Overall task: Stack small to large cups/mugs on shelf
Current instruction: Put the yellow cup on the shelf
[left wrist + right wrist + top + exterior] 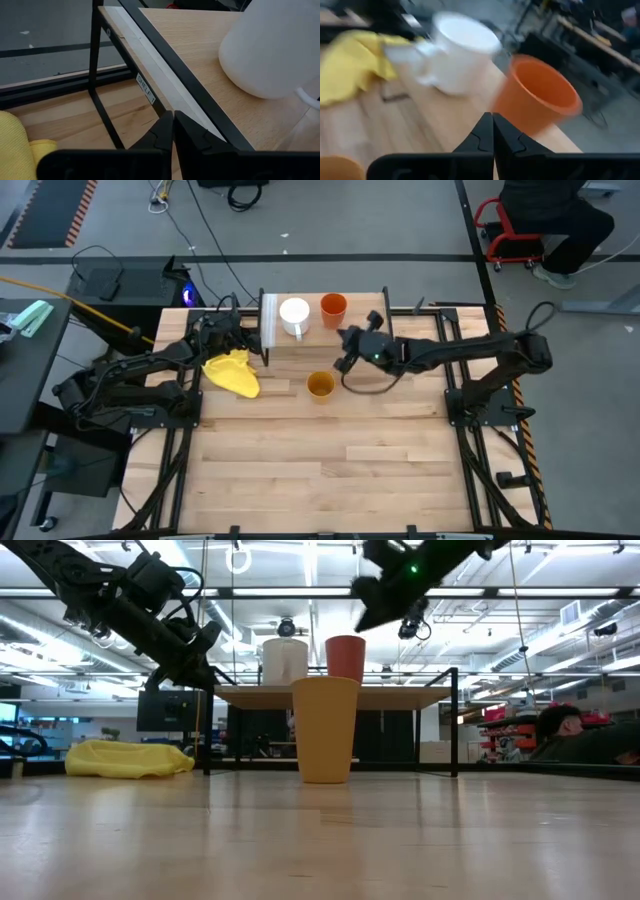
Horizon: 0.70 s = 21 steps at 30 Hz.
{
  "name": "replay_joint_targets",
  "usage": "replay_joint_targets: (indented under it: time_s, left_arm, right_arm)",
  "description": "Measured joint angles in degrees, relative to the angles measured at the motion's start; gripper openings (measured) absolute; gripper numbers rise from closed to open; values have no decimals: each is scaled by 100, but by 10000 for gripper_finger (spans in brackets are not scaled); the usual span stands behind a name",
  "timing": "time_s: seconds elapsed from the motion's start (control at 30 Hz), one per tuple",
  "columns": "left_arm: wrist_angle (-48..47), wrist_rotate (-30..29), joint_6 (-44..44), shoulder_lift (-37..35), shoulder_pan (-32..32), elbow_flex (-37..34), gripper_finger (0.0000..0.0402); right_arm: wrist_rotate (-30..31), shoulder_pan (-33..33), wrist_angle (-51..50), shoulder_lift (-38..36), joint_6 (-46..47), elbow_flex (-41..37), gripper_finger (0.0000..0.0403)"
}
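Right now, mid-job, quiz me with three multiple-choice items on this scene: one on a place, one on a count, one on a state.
1. Where is the yellow cup?
A. on the shelf
B. on the table in front of the shelf
C. in the right hand

2. How many cups stand on the shelf?
A. none
B. two
C. three

3. How is the right hand?
A. shut and empty
B. open wide
C. shut on the orange cup

Answers:
1 B: the high view shows it on the table, short of the shelf.
2 B: the white mug and the orange cup stand there side by side.
3 A: its wrist view shows the fingers pressed together with nothing between them, the orange cup ahead of it.
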Motion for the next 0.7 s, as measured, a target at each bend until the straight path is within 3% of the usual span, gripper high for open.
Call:
replay_joint_targets:
  time_s: [0.27, 0.7]
  left_arm:
    - [-8, 17, -31, -2, -4, 0, 18]
    - [-609, 46, 221, -265, -1, -9, 19]
  right_arm:
    - [-43, -684, -895, -339, 382, 0, 0]
    - [-104, -633, -1929, -382, 904, 0, 9]
